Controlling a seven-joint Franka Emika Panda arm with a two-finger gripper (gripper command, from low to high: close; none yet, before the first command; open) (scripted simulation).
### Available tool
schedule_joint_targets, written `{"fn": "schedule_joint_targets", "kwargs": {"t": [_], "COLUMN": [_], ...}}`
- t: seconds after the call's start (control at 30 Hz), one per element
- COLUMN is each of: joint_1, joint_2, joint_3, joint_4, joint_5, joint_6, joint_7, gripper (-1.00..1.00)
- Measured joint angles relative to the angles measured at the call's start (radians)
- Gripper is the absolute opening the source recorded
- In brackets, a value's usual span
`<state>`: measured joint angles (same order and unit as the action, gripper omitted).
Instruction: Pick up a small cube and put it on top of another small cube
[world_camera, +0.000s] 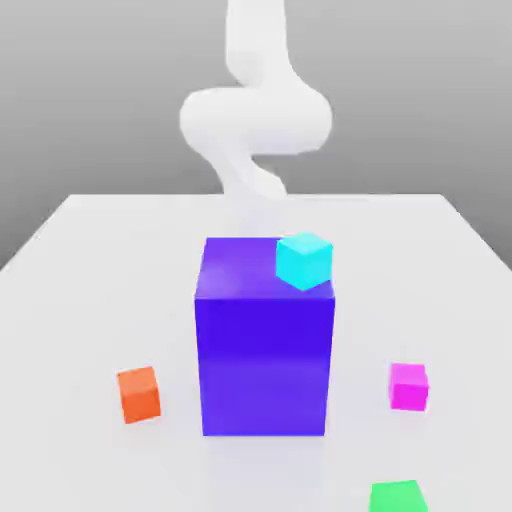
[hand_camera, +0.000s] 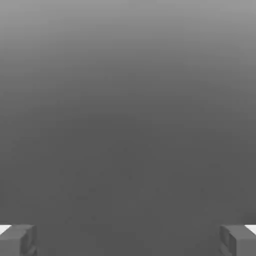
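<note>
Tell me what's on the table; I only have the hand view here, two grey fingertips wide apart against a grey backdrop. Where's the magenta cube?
Observer: The magenta cube sits on the white table, toward the exterior view's right of a tall blue-violet block.
Operator: And the green cube it goes on?
Observer: The green cube lies nearer the camera than the magenta one, apart from it, cut by the frame's lower edge.
Operator: Anything else nearby?
Observer: A cyan cube rests on the block's top, and an orange cube sits on the table to the block's left in the exterior view.
</note>
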<state>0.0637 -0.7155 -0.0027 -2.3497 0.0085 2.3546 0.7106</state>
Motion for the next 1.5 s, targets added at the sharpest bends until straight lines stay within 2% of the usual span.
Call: {"fn": "schedule_joint_targets", "kwargs": {"t": [0.23, 0.47, 0.67, 0.9, 0.93, 1.17, 1.37, 1.5], "joint_1": [0.196, 0.346, 0.447, 0.505, 0.510, 0.510, 0.489, 0.454], "joint_2": [0.267, 0.521, 0.738, 0.992, 1.017, 1.017, 0.824, 0.817], "joint_3": [-0.001, 0.041, 0.102, 0.038, 0.032, 0.032, 0.067, 0.041], "joint_4": [-0.151, -0.295, -0.420, -0.399, -0.395, -0.395, -0.432, -0.341], "joint_5": [0.023, 0.044, -0.010, -0.094, -0.098, -0.101, -0.041, -0.021], "joint_6": [0.170, 0.332, 0.472, 0.671, 0.690, 0.689, 0.534, 0.436], "joint_7": [-0.276, -0.539, -0.713, -0.687, -0.684, -0.681, -0.726, -0.710], "gripper": [0.00, 0.00, 0.00, 0.00, -1.00, -1.00, -1.00, -1.00]}}
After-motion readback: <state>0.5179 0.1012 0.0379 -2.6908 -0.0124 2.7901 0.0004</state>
